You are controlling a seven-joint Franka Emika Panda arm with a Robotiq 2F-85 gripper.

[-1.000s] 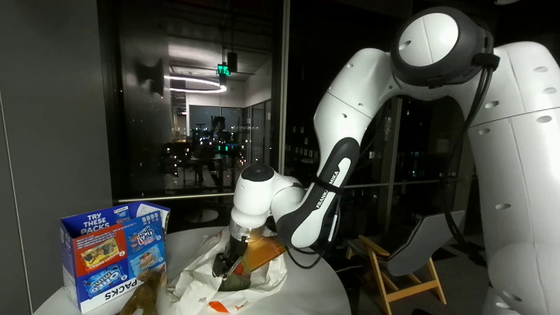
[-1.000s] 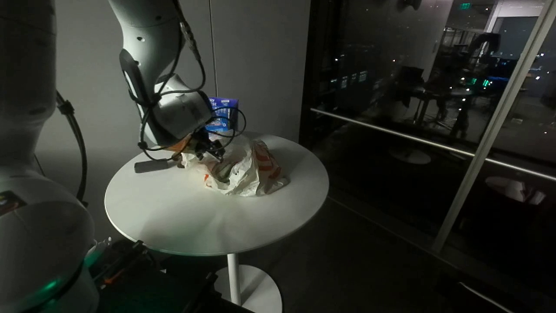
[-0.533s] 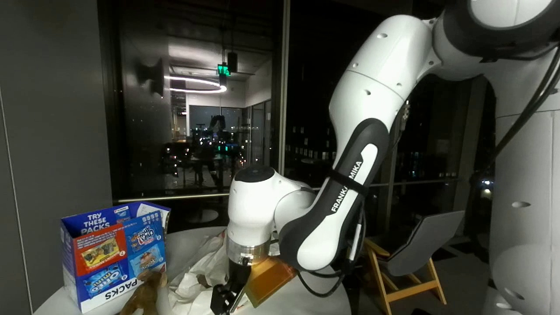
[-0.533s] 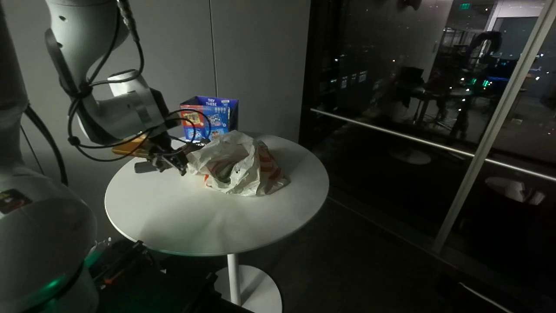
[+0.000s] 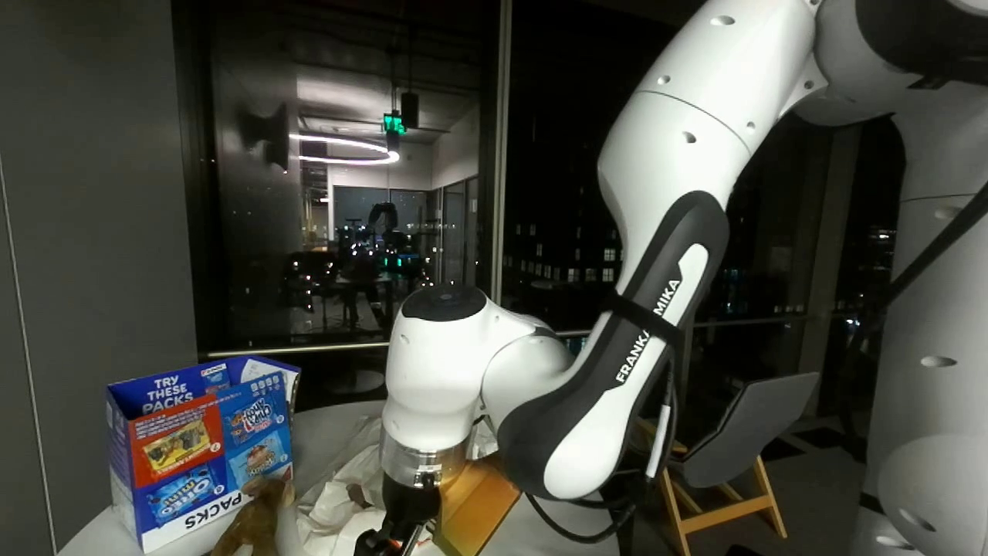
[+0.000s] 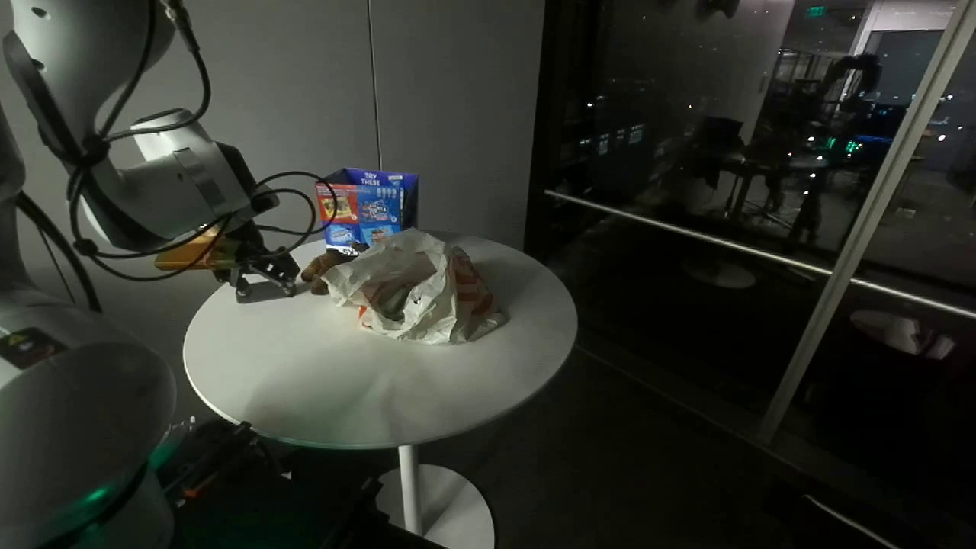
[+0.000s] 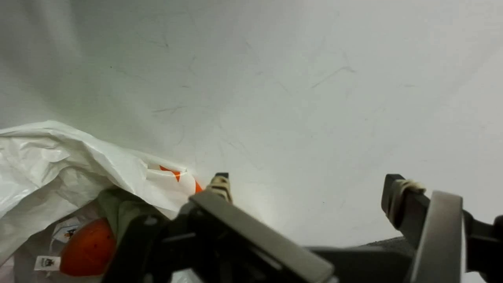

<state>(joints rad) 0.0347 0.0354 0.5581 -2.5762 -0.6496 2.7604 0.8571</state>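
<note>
Evidently at night, a white robot arm (image 5: 610, 401) extends over a round white table (image 6: 358, 381), whose broad top, set on a single leg (image 6: 410, 488), bears the whole group. A grey chair (image 5: 749, 432) with wooden legs stands beyond it, well apart. On the table, a white plastic bag (image 6: 450, 305) with orange print slumps, mouth gaping, its thin walls probably propped by what lies inside. A blue snack box (image 5: 201, 455) stands upright on its base near the wall (image 6: 457, 114), its cut-open top likely meant for reaching inside. The gripper (image 7: 306, 183), aimed downward, has its jaws spread wide and pinches nothing; white tabletop shows between its fingertips (image 7: 389, 188) in the wrist view. In an exterior view it hangs to one side of the bag, apart from it. A brown toy animal (image 6: 319, 273), as it appears, rests between gripper and bag, in front of the box. Beneath or just behind the gripper, a dark grey bar (image 6: 267, 291) lies flat on the table, probably on its steadiest side; whether the two touch cannot be told. Inside the bag, a grey-green piece, seemingly cloth (image 7: 116, 204), lies just beside a round orange item (image 7: 89, 249), the plastic folds apparently keeping them together. A white tag (image 7: 48, 263) rests next to the orange item, perhaps attached to it. Smallest of all, cream bands (image 7: 221, 188) wrap the fingertips, probably for a firmer hold.
</note>
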